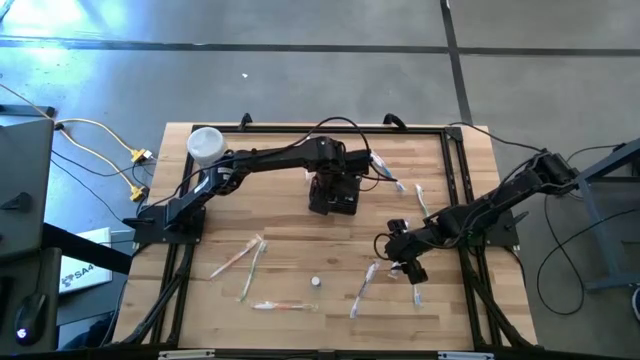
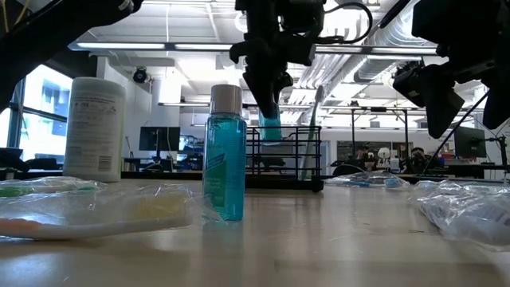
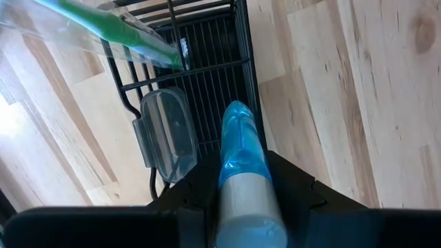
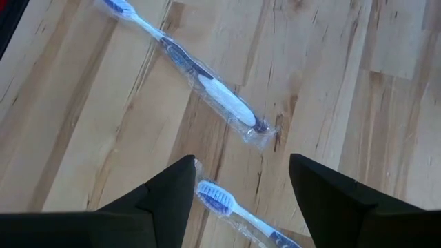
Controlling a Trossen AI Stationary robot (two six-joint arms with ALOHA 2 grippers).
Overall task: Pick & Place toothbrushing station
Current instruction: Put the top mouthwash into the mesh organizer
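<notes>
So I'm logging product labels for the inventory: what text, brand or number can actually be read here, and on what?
White container: printed lines on its label, too small to read.
Blue bottle: pale print down its front, too blurred to read.
White sheet beside the table: dark letters, partly cut off, not readable.
Wrapped toothbrush: no legible print.

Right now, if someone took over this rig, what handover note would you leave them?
Left gripper: shut on a small blue bottle, held over the black wire caddy at table centre.
Right gripper: open, empty, above wrapped toothbrushes on the right side.
In the caddy: a green-handled toothbrush leans in it, a clear case sits in it.
Left: release the bottle, then collect the loose toothbrushes and the teal bottle near the front edge. White container stands at the back left.
</notes>
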